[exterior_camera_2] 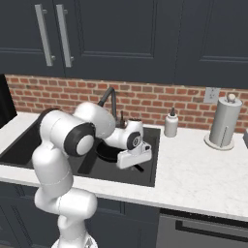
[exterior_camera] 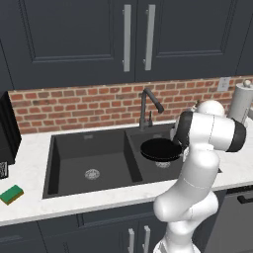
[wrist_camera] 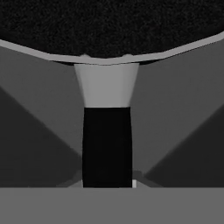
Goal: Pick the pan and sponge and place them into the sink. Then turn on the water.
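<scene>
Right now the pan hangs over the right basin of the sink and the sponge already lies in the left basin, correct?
Not quite. The pan does hang over the right basin of the sink, but the sponge is not in the left basin: it lies on the counter to the sink's left, as the left base view shows.

Flat, even rendered light, sharp throughout, with soft wedge shadows and grainy dark texture in the hand view.
</scene>
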Motion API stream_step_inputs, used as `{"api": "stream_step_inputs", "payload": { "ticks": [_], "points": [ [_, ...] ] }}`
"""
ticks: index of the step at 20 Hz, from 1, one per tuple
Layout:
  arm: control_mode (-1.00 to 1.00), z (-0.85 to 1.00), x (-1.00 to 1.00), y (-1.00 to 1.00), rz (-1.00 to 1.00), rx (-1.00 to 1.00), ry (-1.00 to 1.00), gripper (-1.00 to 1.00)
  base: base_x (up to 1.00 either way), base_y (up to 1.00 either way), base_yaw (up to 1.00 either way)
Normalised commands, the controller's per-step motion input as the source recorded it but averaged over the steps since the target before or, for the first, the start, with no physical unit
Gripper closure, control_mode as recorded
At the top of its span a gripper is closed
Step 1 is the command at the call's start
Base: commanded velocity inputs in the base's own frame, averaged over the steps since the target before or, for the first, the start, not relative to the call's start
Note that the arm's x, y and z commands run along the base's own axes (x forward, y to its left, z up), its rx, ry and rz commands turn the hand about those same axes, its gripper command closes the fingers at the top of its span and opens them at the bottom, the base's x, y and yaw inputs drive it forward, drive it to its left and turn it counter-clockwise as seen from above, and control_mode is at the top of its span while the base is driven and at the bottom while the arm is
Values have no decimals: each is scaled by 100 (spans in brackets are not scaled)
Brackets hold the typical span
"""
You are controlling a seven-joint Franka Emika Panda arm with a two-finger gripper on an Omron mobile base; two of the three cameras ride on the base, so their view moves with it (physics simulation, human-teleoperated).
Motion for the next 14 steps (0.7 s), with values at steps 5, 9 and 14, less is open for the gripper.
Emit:
{"api": "stream_step_inputs", "payload": {
  "ticks": [5, 9, 14],
  "points": [
    [-100, -36, 24, -11, -10, 0, -8, 100, 0, 0, 0],
    [-100, -30, 31, -4, -11, 0, -1, 100, 0, 0, 0],
    [-100, -25, 35, 0, -4, 0, 0, 100, 0, 0, 0]
  ]
}}
